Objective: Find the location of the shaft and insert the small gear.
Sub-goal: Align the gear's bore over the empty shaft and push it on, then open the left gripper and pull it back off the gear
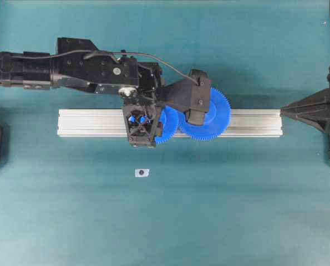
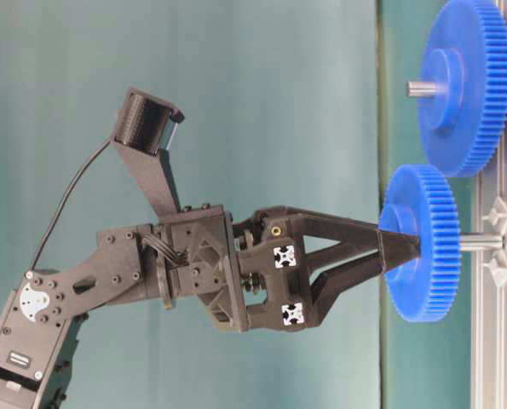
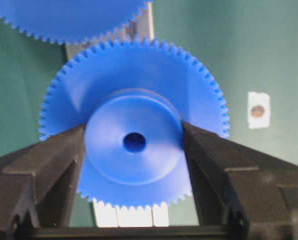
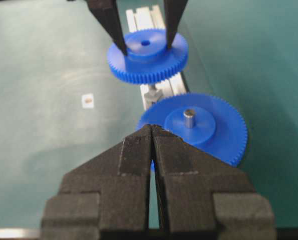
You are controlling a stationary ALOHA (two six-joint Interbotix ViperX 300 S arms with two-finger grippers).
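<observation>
The small gear [image 2: 419, 281], bright blue, hangs level above the rail with my left gripper [image 2: 400, 245] shut on its raised hub [image 3: 133, 165]. Both black fingers [image 3: 63, 150] press on the hub's sides. The dark centre hole shows no pin through it. The shaft [image 2: 479, 243], a thin silvery pin, stands on the rail straight under the small gear [image 4: 147, 62] and reaches its underside. I cannot tell whether the tip of the shaft [image 4: 152, 91] is inside the hole. My right gripper [image 4: 152, 128] is shut and holds nothing, hovering about a gear's width from the larger gear.
The larger blue gear [image 4: 224, 130] with its grey centre pin [image 4: 189, 118] sits on the aluminium rail [image 1: 248, 123] beside the small gear, teeth close together. A tiny white tag [image 1: 142, 173] lies on the teal mat in front of the rail.
</observation>
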